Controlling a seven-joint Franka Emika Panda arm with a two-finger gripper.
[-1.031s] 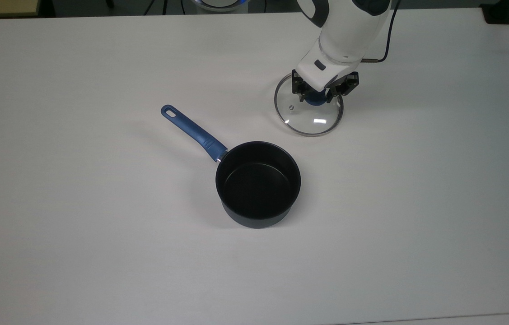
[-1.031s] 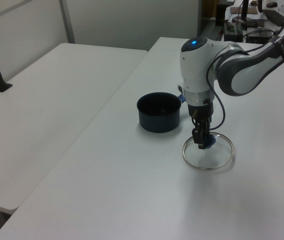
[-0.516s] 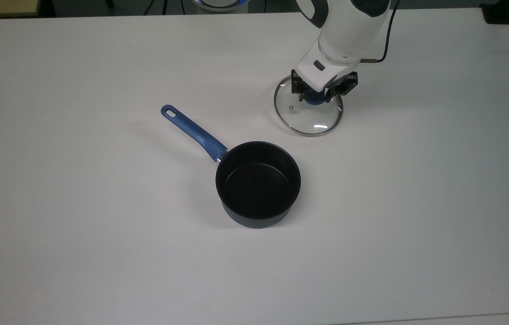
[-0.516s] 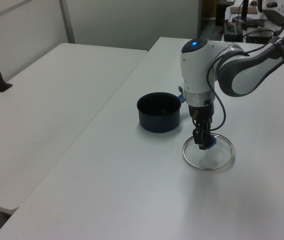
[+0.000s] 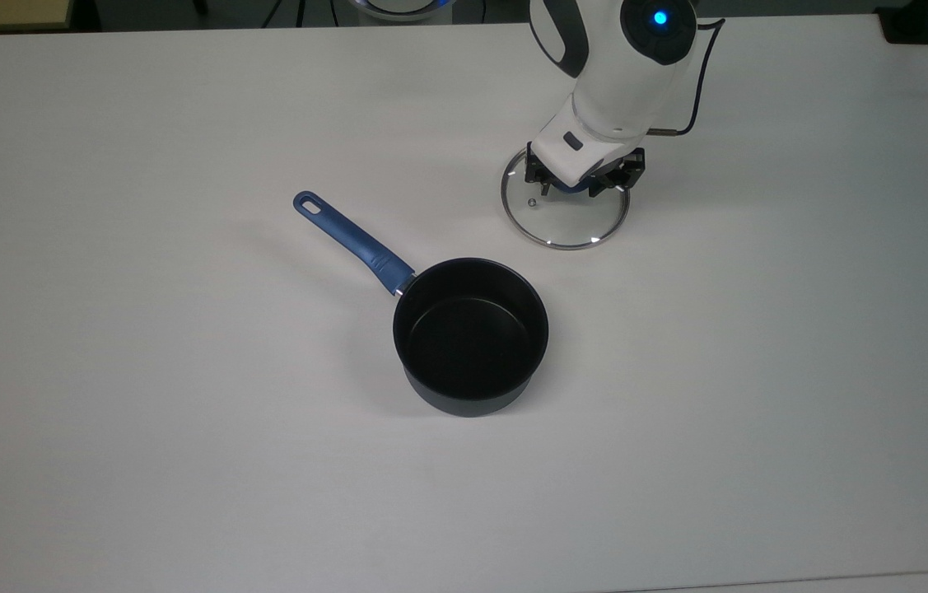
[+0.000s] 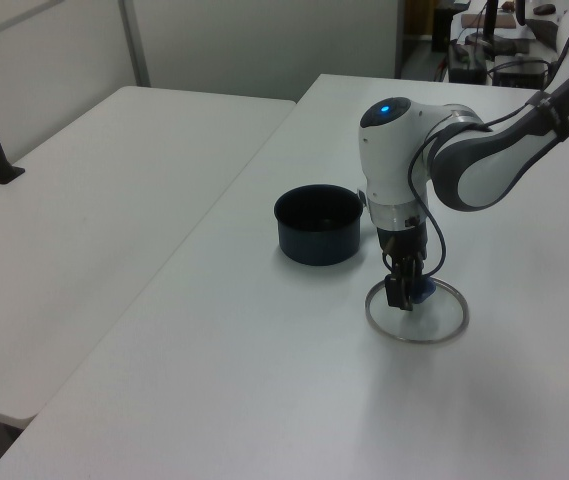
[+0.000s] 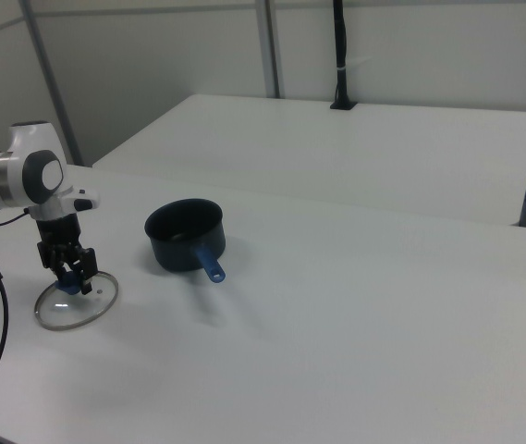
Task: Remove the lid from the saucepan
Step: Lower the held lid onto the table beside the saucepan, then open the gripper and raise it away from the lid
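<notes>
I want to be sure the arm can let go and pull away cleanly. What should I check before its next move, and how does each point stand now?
1. The lid is off the saucepan: ok.
2. Lid flat on the table: ok.
3. Lid and saucepan apart: ok.
4. Gripper at the knob: ok.
5. Knob released: cannot tell.
6. Saucepan upright: ok.

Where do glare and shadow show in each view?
Top view: bright glints on the round clear glass lid's metal rim, soft shadow beside the dark navy saucepan. Left view: faint shadow under the lid. Right view: pale sheen on the lid glass.
</notes>
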